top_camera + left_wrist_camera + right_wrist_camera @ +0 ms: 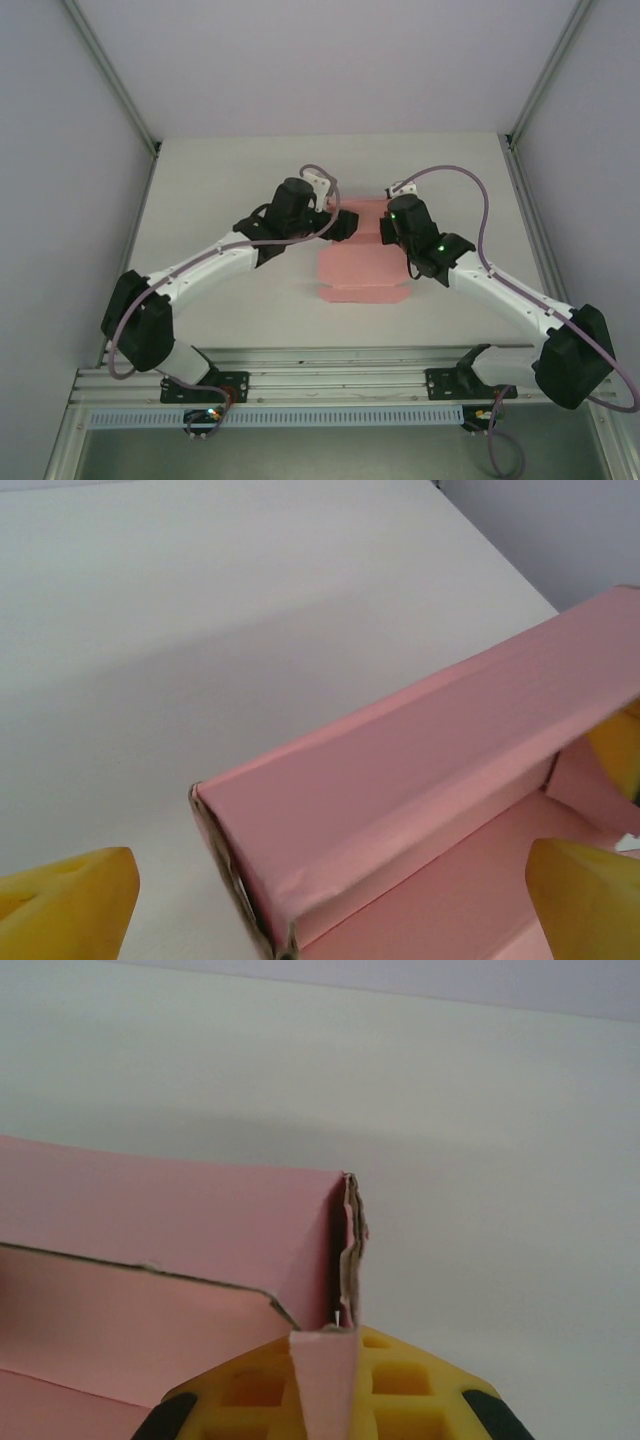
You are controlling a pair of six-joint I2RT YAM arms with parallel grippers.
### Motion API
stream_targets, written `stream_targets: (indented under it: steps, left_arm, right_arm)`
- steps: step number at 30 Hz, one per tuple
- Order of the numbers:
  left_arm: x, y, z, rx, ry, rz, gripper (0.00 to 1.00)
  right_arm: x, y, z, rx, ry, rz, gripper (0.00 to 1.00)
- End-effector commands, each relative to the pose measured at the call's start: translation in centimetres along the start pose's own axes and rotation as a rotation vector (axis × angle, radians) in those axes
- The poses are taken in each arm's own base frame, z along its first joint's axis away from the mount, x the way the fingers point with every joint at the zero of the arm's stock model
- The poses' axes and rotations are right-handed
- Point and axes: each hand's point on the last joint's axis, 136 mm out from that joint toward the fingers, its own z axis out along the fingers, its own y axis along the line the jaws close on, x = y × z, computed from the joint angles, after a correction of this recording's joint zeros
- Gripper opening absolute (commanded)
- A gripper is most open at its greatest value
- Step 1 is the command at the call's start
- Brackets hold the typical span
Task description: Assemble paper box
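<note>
The pink paper box is held half folded above the table's middle, its far wall standing up and a flat panel spread toward me. At the wall's left end hovers my left gripper, open. In the left wrist view its yellow fingertips stand wide on either side of the folded wall, touching nothing. My right gripper sits at the wall's right end, shut on the paper box. In the right wrist view a pink flap is pinched between its yellow pads below the box corner.
The pale table spreads around the box, bounded by white side walls and aluminium posts. The mounting rail runs along the near edge below both arm bases.
</note>
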Motion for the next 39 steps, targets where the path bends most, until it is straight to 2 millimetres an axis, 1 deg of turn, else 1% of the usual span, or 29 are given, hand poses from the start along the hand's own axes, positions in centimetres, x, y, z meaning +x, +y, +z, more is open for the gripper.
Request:
stream_targets:
  steps: [1, 3, 5, 6, 7, 8, 9, 11, 13, 16, 18, 22, 24, 25, 27, 29, 31, 33, 35, 37, 38, 39]
  left_arm:
    - [0.6, -0.4, -1.9, 0.017, 0.017, 0.028, 1.00]
    - [0.9, -0.2, -3.0, 0.008, 0.009, 0.031, 1.00]
    - [1.0, 0.3, -4.0, -0.001, -0.005, 0.021, 1.00]
    - [0.9, 0.7, -4.5, -0.012, -0.011, 0.009, 1.00]
    - [0.9, 1.2, -5.0, -0.022, -0.012, -0.007, 1.00]
    - [1.1, 1.8, -5.2, -0.034, -0.010, -0.021, 1.00]
    - [1.2, 2.3, -5.5, -0.045, -0.013, -0.037, 1.00]
    - [1.8, 3.4, -5.7, -0.057, -0.002, -0.073, 1.00]
    - [2.8, 4.5, -5.6, -0.069, 0.015, -0.117, 1.00]
    - [3.8, 5.8, -5.5, -0.071, 0.031, -0.183, 1.00]
    - [4.4, 6.6, -5.6, -0.074, 0.038, -0.211, 1.00]
    - [5.3, 8.1, -5.8, -0.105, 0.045, -0.242, 1.00]
    - [5.6, 8.7, -6.0, -0.119, 0.049, -0.256, 1.00]
    - [5.7, 9.0, -6.1, -0.121, 0.051, -0.260, 1.00]
    - [5.7, 9.3, -6.1, -0.126, 0.051, -0.266, 1.00]
    - [5.9, 9.6, -6.0, -0.130, 0.052, -0.274, 1.00]
    - [6.0, 9.7, -5.9, -0.129, 0.051, -0.282, 1.00]
    - [6.2, 9.9, -5.6, -0.126, 0.054, -0.291, 1.00]
    - [6.4, 10.0, -5.4, -0.124, 0.064, -0.299, 1.00]
    - [6.5, 10.2, -5.3, -0.129, 0.071, -0.308, 1.00]
    - [6.5, 10.3, -5.3, -0.130, 0.073, -0.311, 1.00]
    - [6.4, 10.3, -5.3, -0.129, 0.072, -0.310, 1.00]
  right_arm:
    - [0.1, -0.3, 0.6, -0.081, 0.073, 0.024, 0.00]
    - [1.0, -1.0, 1.2, -0.105, 0.148, 0.058, 0.00]
    - [2.3, -0.7, 1.5, -0.135, 0.246, 0.001, 0.00]
    - [3.0, -0.3, 1.5, -0.167, 0.295, -0.052, 0.00]
    - [3.6, 0.5, 1.0, -0.228, 0.342, -0.122, 0.00]
    - [4.6, 1.1, 1.2, -0.272, 0.393, -0.180, 0.00]
    - [5.2, 1.5, 1.2, -0.299, 0.425, -0.216, 0.00]
    - [6.3, 2.1, 1.4, -0.367, 0.498, -0.242, 0.00]
    - [6.8, 3.3, 1.7, -0.470, 0.568, -0.273, 0.00]
    - [7.9, 4.9, 2.1, -0.615, 0.631, -0.427, 0.00]
    - [8.9, 5.3, 2.6, -0.669, 0.677, -0.546, 0.00]
    - [10.3, 5.2, 4.5, -0.701, 0.762, -0.787, 0.00]
    - [10.7, 5.0, 5.7, -0.653, 0.796, -0.910, 0.00]
    - [10.7, 5.1, 6.4, -0.626, 0.809, -0.970, 0.00]
    - [10.7, 5.8, 7.0, -0.625, 0.831, -1.032, 0.00]
    - [10.7, 6.8, 7.9, -0.635, 0.833, -1.050, 0.05]
    - [10.9, 7.4, 9.3, -0.625, 0.821, -1.045, 0.09]
    - [11.0, 7.8, 10.4, -0.606, 0.804, -1.047, 0.12]
    - [10.5, 8.3, 11.1, -0.600, 0.771, -1.058, 0.13]
    - [9.8, 8.7, 11.4, -0.586, 0.738, -1.067, 0.23]
    - [9.4, 8.8, 11.4, -0.580, 0.726, -1.071, 0.35]
    - [8.9, 8.9, 11.3, -0.569, 0.711, -1.077, 0.41]
